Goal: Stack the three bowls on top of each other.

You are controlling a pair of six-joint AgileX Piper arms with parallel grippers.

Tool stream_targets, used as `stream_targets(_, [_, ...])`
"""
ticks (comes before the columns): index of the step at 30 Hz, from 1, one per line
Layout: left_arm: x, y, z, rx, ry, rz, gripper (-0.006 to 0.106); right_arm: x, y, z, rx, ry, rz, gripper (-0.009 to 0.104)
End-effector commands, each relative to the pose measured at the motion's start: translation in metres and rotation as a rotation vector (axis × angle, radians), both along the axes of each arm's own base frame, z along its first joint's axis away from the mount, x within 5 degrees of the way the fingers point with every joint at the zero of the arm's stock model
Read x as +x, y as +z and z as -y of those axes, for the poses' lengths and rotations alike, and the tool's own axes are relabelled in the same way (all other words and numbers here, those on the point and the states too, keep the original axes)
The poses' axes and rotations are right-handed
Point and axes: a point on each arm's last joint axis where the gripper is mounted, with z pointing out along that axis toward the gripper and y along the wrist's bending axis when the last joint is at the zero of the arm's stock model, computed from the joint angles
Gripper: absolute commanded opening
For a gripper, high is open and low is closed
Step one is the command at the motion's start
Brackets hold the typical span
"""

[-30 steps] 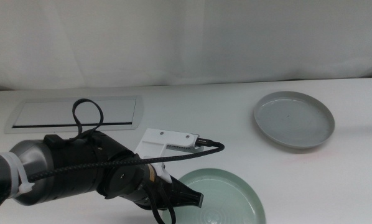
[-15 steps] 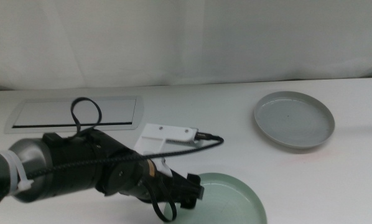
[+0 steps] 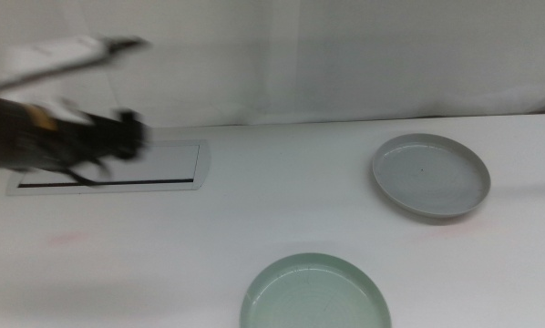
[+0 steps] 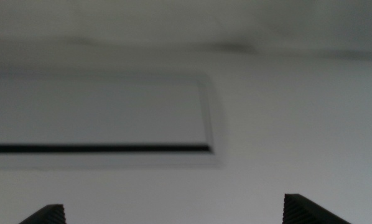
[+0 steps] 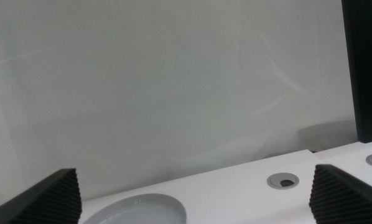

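A white tabletop (image 3: 282, 210) stretched wide under soft, even light. Behind it hung a pale curtain (image 3: 345, 55), and a flat rectangular panel (image 3: 108, 169) sat flush at the far left.

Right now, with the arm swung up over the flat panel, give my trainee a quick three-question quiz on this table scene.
1. True or false: the round mint green bowl carries another bowl.
2. Which lies nearer the table's far edge?
A. the shallow light grey bowl
B. the mint green bowl
3. Fill in: the left gripper, blurred, is above the flat white rectangular ____.

Key
1. False: it lies empty, apart from the grey one.
2. A.
3. Panel. The left wrist view shows its jaws wide apart, holding nothing. The right gripper waits, also open, with a grey bowl's rim just beyond it.
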Motion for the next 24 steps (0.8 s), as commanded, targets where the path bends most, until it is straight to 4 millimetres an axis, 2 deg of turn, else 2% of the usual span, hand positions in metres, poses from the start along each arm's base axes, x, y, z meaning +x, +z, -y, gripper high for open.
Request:
stream_targets(1, [-0.014, 0.028, -0.028, 0.037, 0.051, 0.081, 0.092, 0.001, -0.011, 0.001, -0.004, -0.008, -0.015, 0.103])
stream_targets(4, [-0.036, 0.056, -0.048, 0.067, 0.089, 0.171, 0.092, 0.001, -0.011, 0.001, -0.004, -0.008, -0.013, 0.103])
stream_targets(7, [-0.060, 0.079, -0.053, 0.086, 0.095, 0.258, 0.090, 0.001, -0.011, 0.001, -0.002, -0.009, -0.011, 0.103])
stream_targets(10, [-0.087, 0.092, -0.054, 0.117, 0.070, 0.340, 0.085, 0.001, -0.011, 0.001, -0.003, -0.009, -0.011, 0.103])
stream_targets(11, [-0.103, 0.092, -0.054, 0.131, 0.059, 0.388, 0.079, 0.001, -0.011, 0.001, -0.004, -0.009, -0.011, 0.103])
stream_targets(13, [-0.121, 0.086, -0.054, 0.137, 0.052, 0.434, 0.064, 0.001, -0.011, 0.001, -0.004, -0.009, -0.011, 0.103])
stream_targets(14, [-0.131, 0.081, -0.054, 0.142, 0.046, 0.463, 0.051, 0.001, -0.011, 0.001, -0.004, -0.009, -0.011, 0.103])
stream_targets(16, [-0.153, 0.067, -0.053, 0.135, 0.044, 0.521, 0.019, 0.001, -0.011, 0.001, -0.004, -0.009, -0.011, 0.103])
stream_targets(17, [-0.164, 0.058, -0.053, 0.131, 0.043, 0.555, -0.001, 0.001, -0.011, 0.001, -0.004, -0.009, -0.011, 0.103])
stream_targets(20, [-0.191, 0.032, -0.053, 0.111, 0.048, 0.635, -0.001, 0.001, -0.010, 0.001, -0.004, -0.009, -0.008, 0.103])
stream_targets(21, [-0.206, 0.011, -0.053, 0.104, 0.048, 0.662, -0.001, 0.001, -0.010, 0.001, -0.009, -0.010, -0.004, 0.103])
stream_targets(24, [-0.221, -0.014, -0.053, 0.085, 0.055, 0.693, -0.001, 0.001, -0.009, 0.001, -0.017, -0.012, 0.002, 0.103])
